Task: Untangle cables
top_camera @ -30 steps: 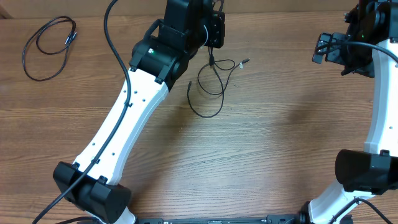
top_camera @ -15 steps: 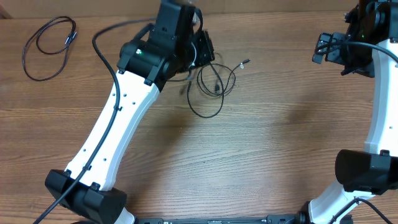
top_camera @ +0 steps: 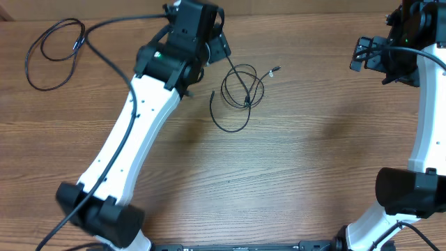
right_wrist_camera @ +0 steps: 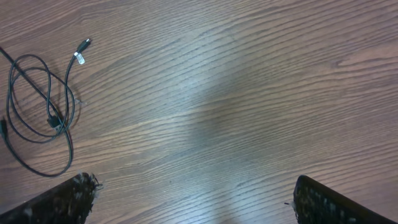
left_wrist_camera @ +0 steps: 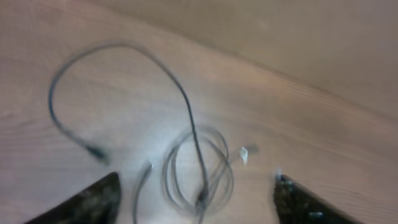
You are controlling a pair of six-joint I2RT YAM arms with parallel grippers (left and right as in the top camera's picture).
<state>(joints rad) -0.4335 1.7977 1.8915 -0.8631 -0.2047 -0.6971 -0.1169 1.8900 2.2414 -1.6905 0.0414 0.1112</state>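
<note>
Black cable (left_wrist_camera: 194,134) now lies uncovered, left gripper (left_wrist_camera: 198,180) drawn back, spread wide.

Two thin black cable bundles: one loose loop (top_camera: 77,43) by the far-left corner, one tangled coil (top_camera: 240,88) near the far edge. Two white-and-black robot arms: left arm (top_camera: 139,132), right arm (top_camera: 426,125).
</note>
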